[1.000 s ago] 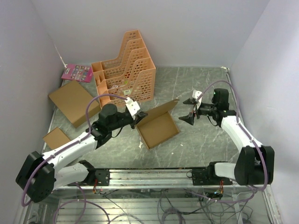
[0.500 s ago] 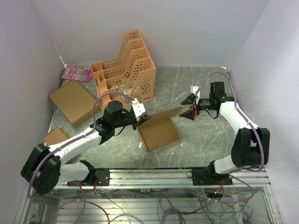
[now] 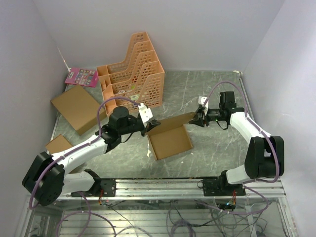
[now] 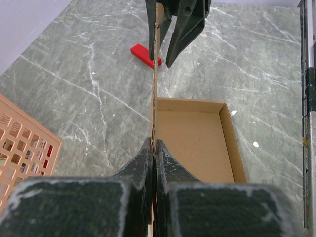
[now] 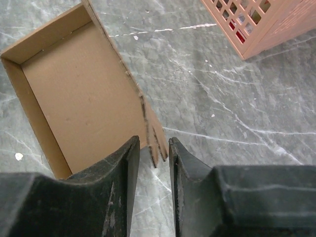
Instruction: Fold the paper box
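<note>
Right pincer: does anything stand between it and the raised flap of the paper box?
Nothing visible does. The right pincer straddles the notched end of the raised flap of the paper box, with only small gaps on each side. The left pincer is shut on the other end of that flap.

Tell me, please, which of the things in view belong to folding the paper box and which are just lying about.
Belongs to the job: paper box; left gripper, clamped on its raised flap; right gripper, jaws astride the flap's far end.
Just lying about: orange file rack; larger flat cardboard box; smaller cardboard box; pink card; red block.
</note>
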You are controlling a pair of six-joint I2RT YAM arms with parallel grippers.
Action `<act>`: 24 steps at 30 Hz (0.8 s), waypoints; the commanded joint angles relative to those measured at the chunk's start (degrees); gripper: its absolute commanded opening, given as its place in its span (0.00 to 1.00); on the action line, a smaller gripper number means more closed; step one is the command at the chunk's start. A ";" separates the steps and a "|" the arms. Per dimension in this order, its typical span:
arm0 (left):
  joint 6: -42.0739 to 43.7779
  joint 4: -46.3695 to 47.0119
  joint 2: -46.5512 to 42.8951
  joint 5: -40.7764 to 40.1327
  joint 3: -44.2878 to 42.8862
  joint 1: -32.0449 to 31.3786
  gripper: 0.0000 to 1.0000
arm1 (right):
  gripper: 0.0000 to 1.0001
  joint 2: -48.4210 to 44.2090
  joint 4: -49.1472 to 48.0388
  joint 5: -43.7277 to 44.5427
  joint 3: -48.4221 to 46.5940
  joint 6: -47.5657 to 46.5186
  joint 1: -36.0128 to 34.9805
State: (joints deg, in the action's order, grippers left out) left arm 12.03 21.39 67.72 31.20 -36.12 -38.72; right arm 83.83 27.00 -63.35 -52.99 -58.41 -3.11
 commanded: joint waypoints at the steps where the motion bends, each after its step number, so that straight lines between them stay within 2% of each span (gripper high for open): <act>1: -1.16 4.23 -0.75 1.34 0.73 0.57 0.07 | 0.27 -2.72 -3.87 0.35 1.59 2.07 -0.35; 10: -2.99 5.92 -0.74 -0.07 1.63 0.97 0.07 | 0.03 -4.00 -2.64 -0.42 1.90 0.94 -0.37; 13: -5.04 7.11 -0.99 -3.14 2.47 0.95 0.10 | 0.00 -4.57 -3.98 0.55 2.31 2.32 -0.28; 20: -15.48 6.59 -4.20 -14.97 4.76 1.17 0.50 | 0.00 -5.19 -4.61 1.49 2.97 2.94 -0.31; 24: -21.09 3.40 -11.91 -20.85 7.34 1.45 0.69 | 0.00 -4.77 -2.26 1.31 2.08 1.76 -0.26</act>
State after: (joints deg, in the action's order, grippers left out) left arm -1.41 25.78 63.09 19.11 -30.79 -37.85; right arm 79.85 23.51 -61.65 -50.46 -55.79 -3.20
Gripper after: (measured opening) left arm 0.623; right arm 0.010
